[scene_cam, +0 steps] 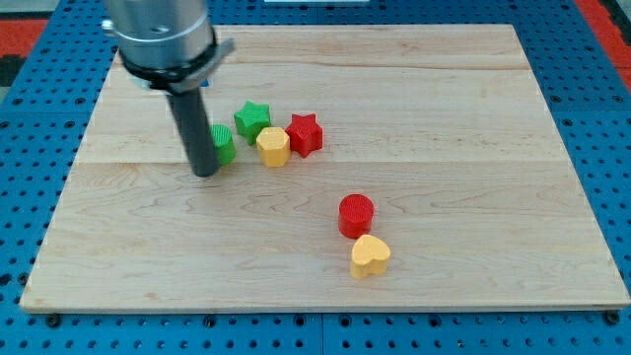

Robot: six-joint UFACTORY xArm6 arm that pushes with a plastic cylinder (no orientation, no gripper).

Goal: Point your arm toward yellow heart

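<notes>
The yellow heart point(370, 255) is found toward the view's bottom right, touching the red cylinder point(356, 214) above it. My tip point(206, 173) is set well apart from it, beside a partly hidden green block point(224, 144); no fingers are fitted, so nothing is grasped. A diagonal slide down and rightward is advised, kept below the yellow hexagon point(273, 147), green star point(252, 118) and red star point(305, 133). The wooden counter point(473, 118) is bordered by blue pegboard point(30, 108)

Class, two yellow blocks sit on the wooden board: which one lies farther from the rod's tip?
The yellow heart block, at the view's bottom beside the red cylinder block; the other yellow block sits nearer my tip.
</notes>
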